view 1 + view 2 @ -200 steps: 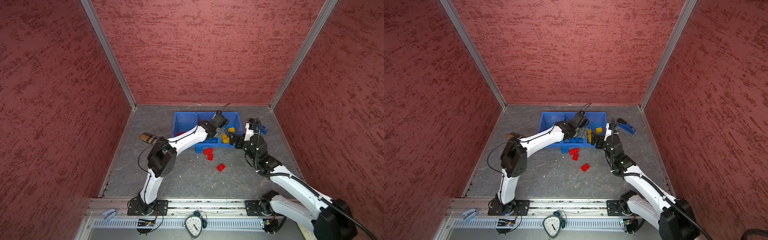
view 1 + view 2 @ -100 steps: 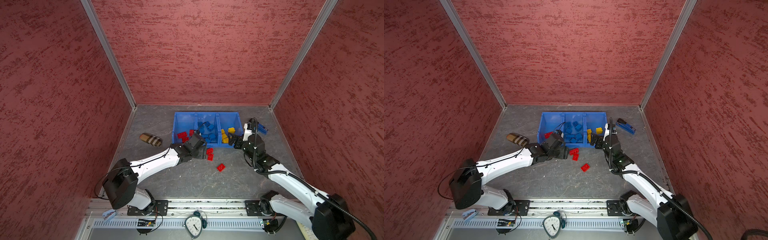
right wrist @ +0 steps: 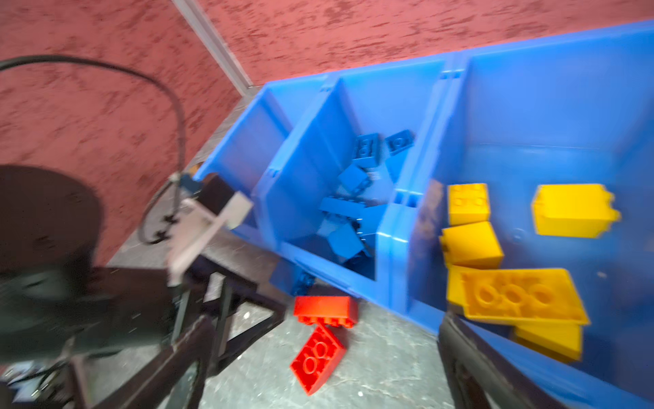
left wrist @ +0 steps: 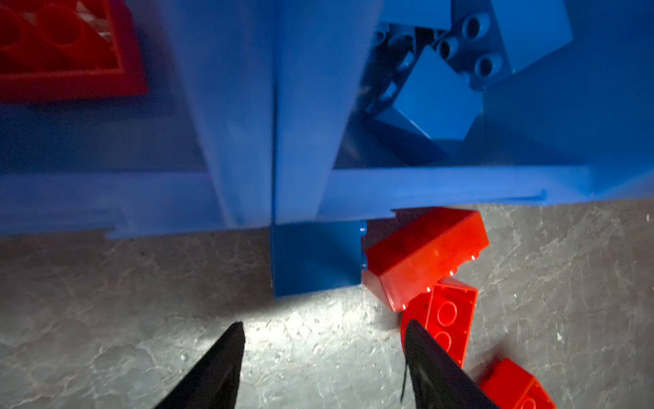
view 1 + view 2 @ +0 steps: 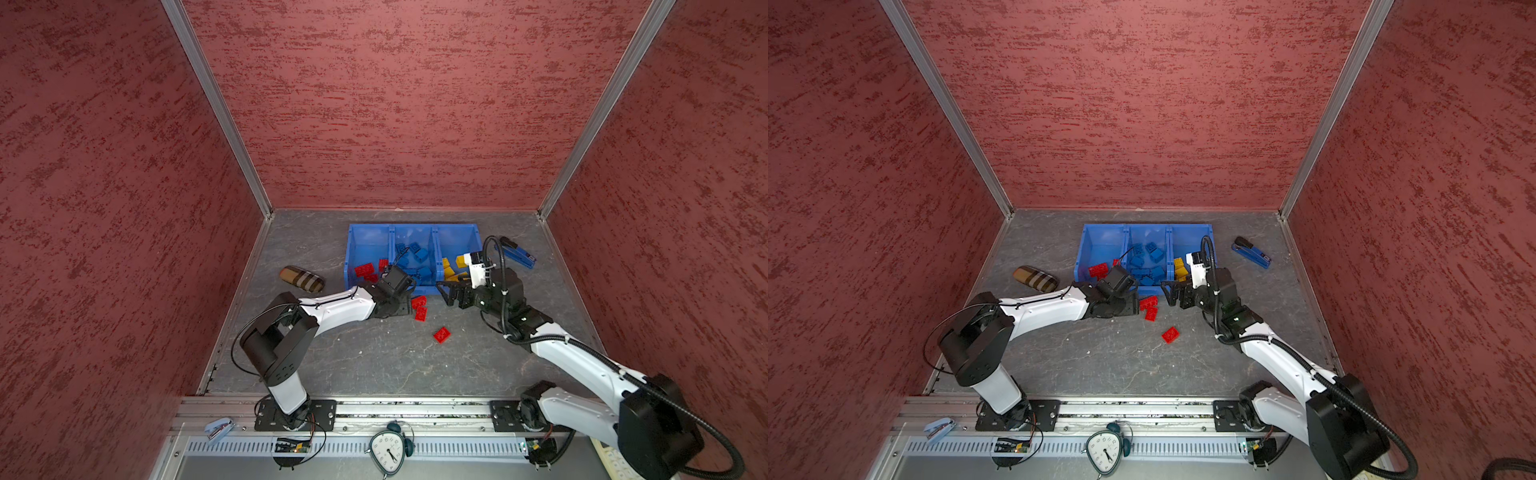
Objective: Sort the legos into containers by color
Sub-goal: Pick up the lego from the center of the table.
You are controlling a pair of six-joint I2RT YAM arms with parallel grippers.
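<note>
**A:** Grey marbled floor, red walls. Where are the legos?

**B:** Mostly in the containers at the far middle: red in the left bin, blue in the middle, yellow in the right. Loose on the floor are a blue brick touching the bins' near wall, red bricks just right of it, and a lone red brick nearer.

**A:** Grippers?

**B:** The left gripper sits low, jaws spread and empty, aimed at the blue brick. The right gripper gapes wide, empty, by the right bin's near side.

**A:** Step?

**B:** Picking up the blue brick, I'd judge. Next it should ease forward, straddle the brick without nudging the reds, pinch, and lift it to the middle bin.
</note>
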